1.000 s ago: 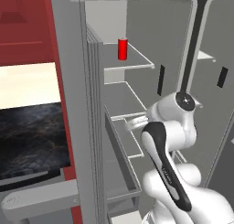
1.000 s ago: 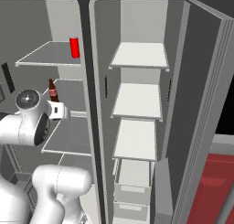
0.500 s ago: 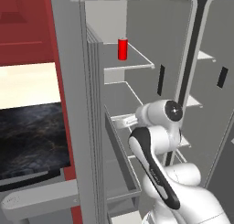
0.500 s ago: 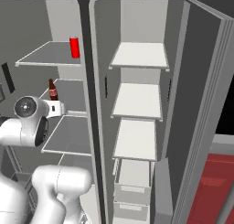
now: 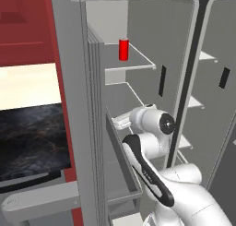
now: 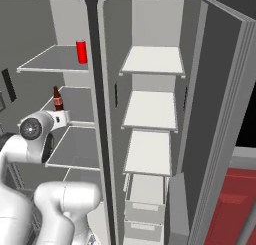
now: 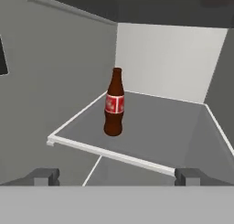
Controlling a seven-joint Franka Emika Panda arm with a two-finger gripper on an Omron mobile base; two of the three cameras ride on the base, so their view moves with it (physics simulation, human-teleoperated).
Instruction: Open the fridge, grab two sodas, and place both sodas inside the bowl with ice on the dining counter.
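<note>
The grey fridge (image 6: pixel 92 64) stands with both doors swung wide. A bright red soda can (image 5: pixel 123 50) (image 6: pixel 81 51) stands upright on the top left shelf. One shelf lower, a dark brown soda bottle (image 7: pixel 114 104) (image 6: pixel 58 99) with a red label stands upright near the shelf's front edge. My gripper (image 7: pixel 116 177) is open and empty, level with that shelf's front rim and pointing at the bottle from a short way off. The hand (image 5: pixel 120 121) reaches into the left compartment. A black marbled dining counter top (image 5: pixel 27 137) lies to the left. The bowl with ice is out of view.
The left fridge door (image 5: pixel 69 105) stands edge-on close beside my arm. The right compartment's pale shelves (image 6: pixel 150 109) and lower bins (image 6: pixel 145 199) stand open to the right. Dark red cabinets (image 5: pixel 23 26) sit behind the counter.
My arm has swung left and a little lower, carrying the hand deeper into the left compartment toward the bottle's shelf. The gripper stays open; can and bottle have not moved.
</note>
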